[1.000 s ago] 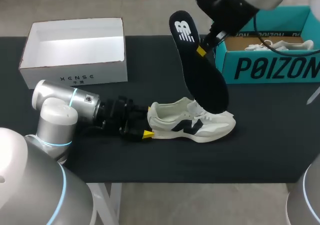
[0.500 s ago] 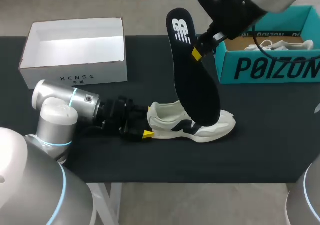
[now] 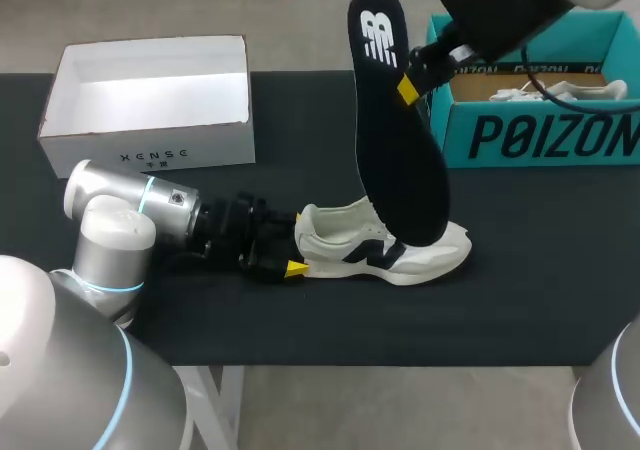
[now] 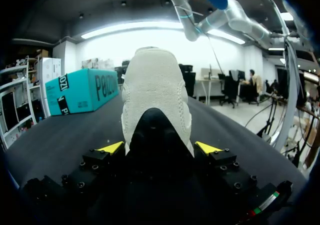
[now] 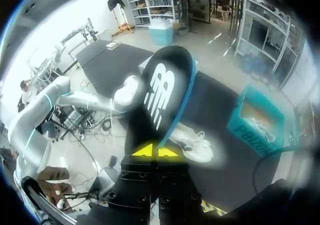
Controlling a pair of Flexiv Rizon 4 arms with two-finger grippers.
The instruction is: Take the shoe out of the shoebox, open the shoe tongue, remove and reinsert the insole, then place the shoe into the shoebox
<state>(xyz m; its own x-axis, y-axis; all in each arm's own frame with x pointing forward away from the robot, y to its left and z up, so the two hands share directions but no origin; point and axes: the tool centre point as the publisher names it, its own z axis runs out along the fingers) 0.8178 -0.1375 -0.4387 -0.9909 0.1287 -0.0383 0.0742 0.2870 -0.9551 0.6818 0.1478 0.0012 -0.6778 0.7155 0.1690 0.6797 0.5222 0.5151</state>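
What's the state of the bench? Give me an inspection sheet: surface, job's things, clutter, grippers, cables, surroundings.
Surface: black table.
Job's things: white shoe upright on the table; black insole held above it, lower end at the shoe; teal shoebox at the far right, another shoe inside.
Clutter: open white box at the far left.
Grippers: left gripper shut on the shoe's heel; right gripper shut on the insole.
Cables: black cable loops from the right arm over the shoebox.
Surroundings: lab with shelves, desks, chairs and a seated person.

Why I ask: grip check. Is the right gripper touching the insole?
Touching. The right wrist view shows the right gripper with both yellow tips pinching the insole at its edge.
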